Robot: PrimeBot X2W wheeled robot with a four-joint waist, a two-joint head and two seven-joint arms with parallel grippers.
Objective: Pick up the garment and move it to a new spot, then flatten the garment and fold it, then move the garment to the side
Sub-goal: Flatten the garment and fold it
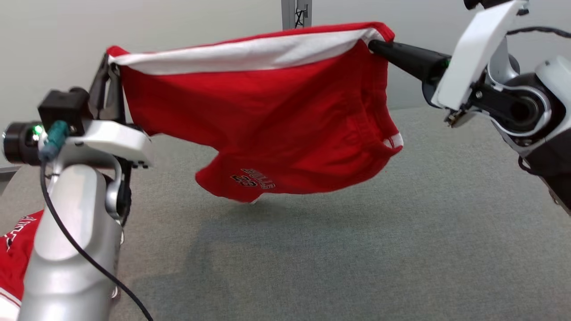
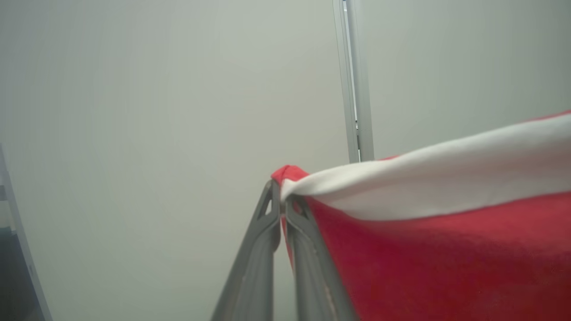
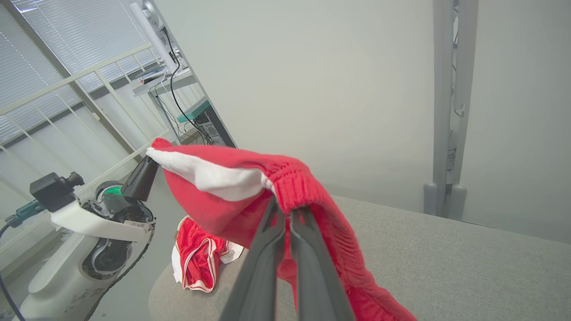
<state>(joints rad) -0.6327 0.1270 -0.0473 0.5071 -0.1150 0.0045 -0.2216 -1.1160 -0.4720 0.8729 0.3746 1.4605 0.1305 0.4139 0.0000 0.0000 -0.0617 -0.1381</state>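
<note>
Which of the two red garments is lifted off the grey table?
The red shorts with the white side stripe, hanging in the air; the other red garment lies crumpled.

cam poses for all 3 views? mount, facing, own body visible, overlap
Head: on head, facing down-forward at table; left gripper and right gripper stretching garment.
Left wrist: on left arm, facing wall; own fingers pinching garment's corner.
Right wrist: on right arm, facing left gripper across garment; own fingers pinching waistband.
Shared: head and right wrist both show left gripper, table, spare garment.

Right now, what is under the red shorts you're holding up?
The grey table top, carrying the shadow of the shorts. The strip of table behind the hanging cloth is hidden.
</note>
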